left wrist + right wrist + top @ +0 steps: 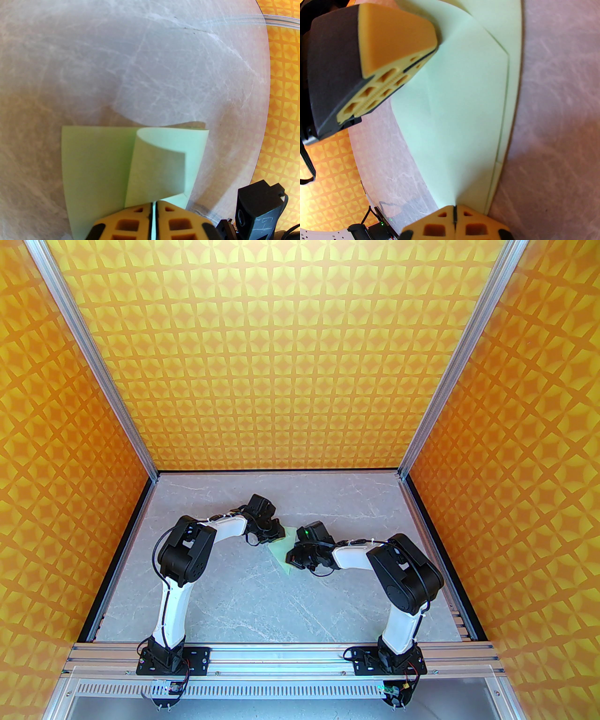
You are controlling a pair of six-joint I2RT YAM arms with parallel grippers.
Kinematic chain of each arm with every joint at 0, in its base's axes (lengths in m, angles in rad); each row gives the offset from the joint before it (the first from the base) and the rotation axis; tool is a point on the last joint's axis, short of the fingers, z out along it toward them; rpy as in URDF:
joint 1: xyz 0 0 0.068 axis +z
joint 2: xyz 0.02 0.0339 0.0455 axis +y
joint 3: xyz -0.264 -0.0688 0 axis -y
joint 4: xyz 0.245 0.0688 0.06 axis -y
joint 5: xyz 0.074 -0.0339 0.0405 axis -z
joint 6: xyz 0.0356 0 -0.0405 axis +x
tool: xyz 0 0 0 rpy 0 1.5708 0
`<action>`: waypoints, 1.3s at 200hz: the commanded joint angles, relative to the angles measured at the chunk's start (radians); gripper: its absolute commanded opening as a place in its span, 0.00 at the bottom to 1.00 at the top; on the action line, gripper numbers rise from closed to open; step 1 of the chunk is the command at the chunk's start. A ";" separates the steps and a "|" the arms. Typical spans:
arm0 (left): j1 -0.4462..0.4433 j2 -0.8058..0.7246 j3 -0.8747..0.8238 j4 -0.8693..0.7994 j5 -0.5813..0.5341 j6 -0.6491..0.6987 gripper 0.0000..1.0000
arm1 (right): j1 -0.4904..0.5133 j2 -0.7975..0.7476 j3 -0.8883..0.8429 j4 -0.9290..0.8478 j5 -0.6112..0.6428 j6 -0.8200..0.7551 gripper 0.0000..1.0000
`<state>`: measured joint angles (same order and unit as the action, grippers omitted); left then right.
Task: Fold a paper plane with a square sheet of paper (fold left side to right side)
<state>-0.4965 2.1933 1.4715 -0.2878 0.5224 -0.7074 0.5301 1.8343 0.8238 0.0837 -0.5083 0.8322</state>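
Square sheet of paper (282,551), partly folded, is pictured mid-table (234,601) between the arms. Its curled flap is pinched in the closed left gripper (153,208), an edge clamped by the right gripper (454,211). Light, limp, easily creased, it is best held by its edges.

The square sheet of paper (281,551) is laid near the middle of the desk (234,601), between the two tools. The left tool (279,535) is set at its far left edge, the right tool (292,559) at its near right edge, and one flap is curled over the rest.
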 commanded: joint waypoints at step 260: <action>0.142 0.265 0.372 -0.137 -0.030 0.099 0.16 | 0.060 0.100 -0.129 -0.161 0.073 -0.001 0.00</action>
<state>-0.4061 2.3913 1.8019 -0.4458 0.6197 -0.6453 0.5507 1.8446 0.7845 0.1879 -0.4862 0.8295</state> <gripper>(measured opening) 0.162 0.040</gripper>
